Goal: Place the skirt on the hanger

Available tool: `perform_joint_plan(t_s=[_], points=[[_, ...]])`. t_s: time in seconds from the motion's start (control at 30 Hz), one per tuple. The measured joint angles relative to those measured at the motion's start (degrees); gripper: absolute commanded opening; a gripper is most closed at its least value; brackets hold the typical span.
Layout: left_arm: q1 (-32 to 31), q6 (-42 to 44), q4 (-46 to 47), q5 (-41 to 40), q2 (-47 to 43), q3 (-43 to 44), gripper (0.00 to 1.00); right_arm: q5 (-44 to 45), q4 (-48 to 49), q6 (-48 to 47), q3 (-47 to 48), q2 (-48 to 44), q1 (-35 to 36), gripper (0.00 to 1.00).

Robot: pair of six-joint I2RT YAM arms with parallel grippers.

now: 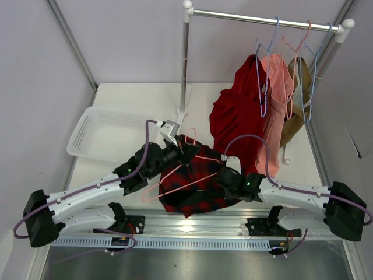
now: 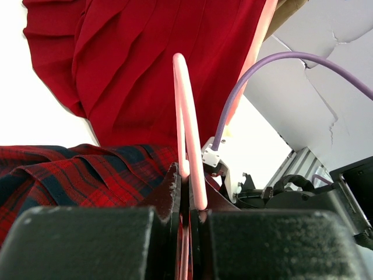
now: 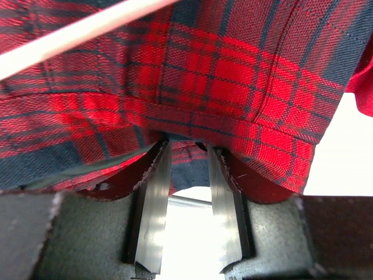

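The red-and-black plaid skirt [image 1: 195, 186] lies under the pale-pink wire hanger [image 1: 175, 189] between my two arms, on the table's front. My left gripper [image 1: 175, 150] is shut on the hanger's neck. In the left wrist view the hanger's hook [image 2: 185, 111] rises straight out of the closed left gripper [image 2: 189, 175], with the skirt [image 2: 70, 175] to its left. My right gripper [image 1: 224, 175] sits at the skirt's right edge. In the right wrist view the right gripper [image 3: 187, 149] stands open under the skirt [image 3: 233, 81], a fold of cloth hanging loose between the tips. The hanger's wire [image 3: 76, 32] crosses the top.
A white basket [image 1: 102, 134] lies at the back left. A clothes rack's pole [image 1: 185, 70] stands behind the skirt. On its rail hang a plain red garment [image 1: 236, 116], a salmon-pink garment [image 1: 278, 99] and blue hangers [image 1: 309, 76]. The right arm's purple cable [image 2: 274, 61] arcs close by.
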Motion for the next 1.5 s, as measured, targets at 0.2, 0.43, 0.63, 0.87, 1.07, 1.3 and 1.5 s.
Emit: perform_joint_plan(t_s=[0.2, 0.43, 0.63, 0.87, 1.07, 1.3, 1.5], points=[[0.0, 0.04, 0.0, 0.0, 0.09, 0.02, 0.0, -0.07, 0.85, 0.07, -1.51, 0.11, -0.07, 0.35], [0.0, 0.39, -0.02, 0.07, 0.11, 0.02, 0.0, -0.11, 2.62, 0.07, -2.93, 1.31, -0.11, 0.34], [0.0, 0.39, -0.02, 0.11, 0.11, 0.02, 0.0, -0.13, 3.89, 0.02, -3.06, 2.36, -0.66, 0.28], [0.0, 0.39, -0.02, 0.13, 0.11, 0.02, 0.0, -0.74, 4.7, -0.04, -3.06, 2.73, -2.32, 0.1], [0.0, 0.42, -0.02, 0.13, 0.11, 0.02, 0.0, -1.7, 4.59, 0.09, -3.13, 2.1, -3.15, 0.01], [0.0, 0.42, -0.02, 0.13, 0.11, 0.02, 0.0, -4.04, 1.18, 0.52, -3.23, -4.04, -4.2, 0.01], [0.0, 0.42, -0.02, 0.15, 0.11, 0.02, 0.0, -5.92, -2.36, 0.79, -3.19, -10.64, -5.86, 0.03]])
